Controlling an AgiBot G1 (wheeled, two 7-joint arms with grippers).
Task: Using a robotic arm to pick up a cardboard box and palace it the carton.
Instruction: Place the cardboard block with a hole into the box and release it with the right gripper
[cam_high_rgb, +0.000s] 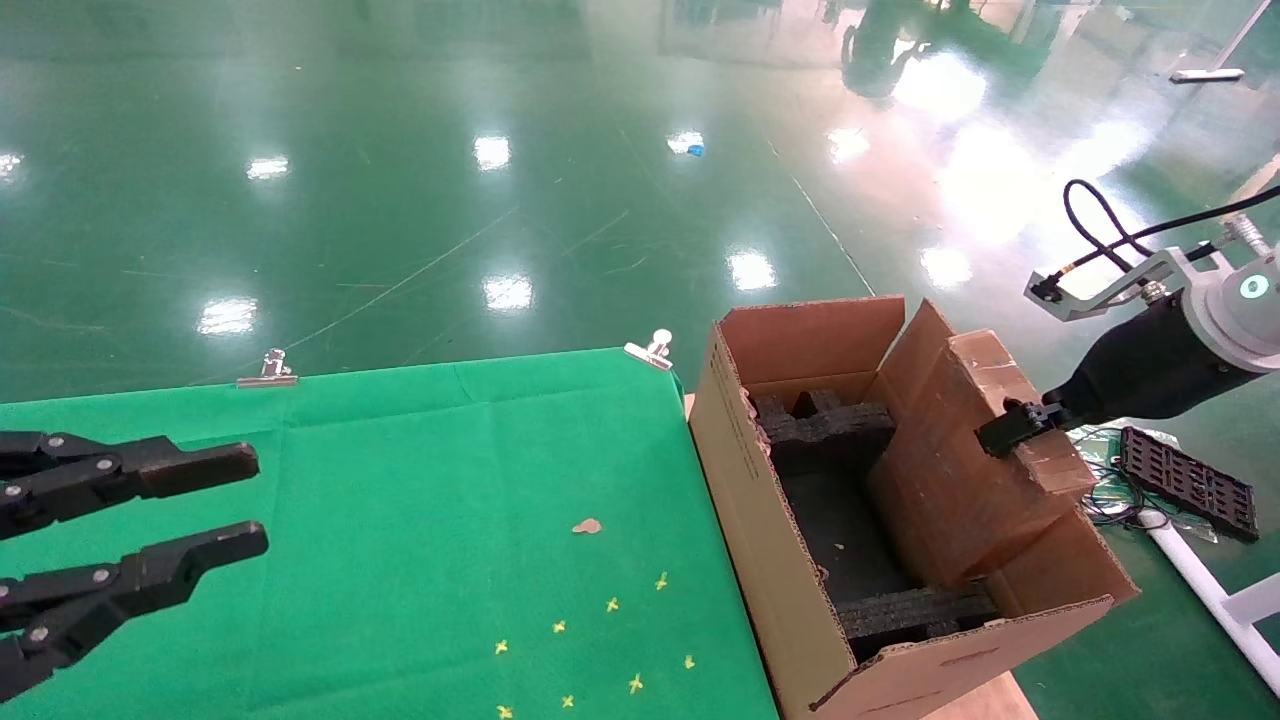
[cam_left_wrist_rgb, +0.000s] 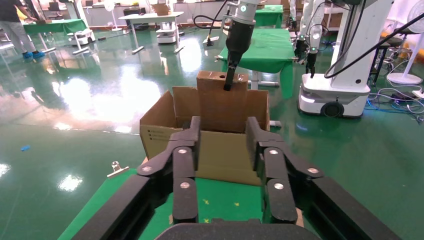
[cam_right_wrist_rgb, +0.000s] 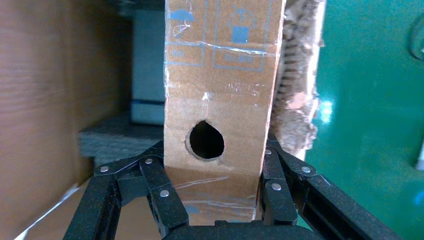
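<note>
The right gripper (cam_high_rgb: 1012, 428) is clamped on the narrow top edge of the cardboard box (cam_high_rgb: 960, 480), so the slab hangs upright and can slide down. The box stands tilted inside the carton (cam_high_rgb: 770, 560), against its right flap, lower end near the black foam blocks (cam_high_rgb: 825, 425). The carton sits just beside the right edge of the green table (cam_high_rgb: 400, 500). The left gripper (cam_high_rgb: 225, 505) hovers idle over the table's left edge with its fingers spread apart.
</note>
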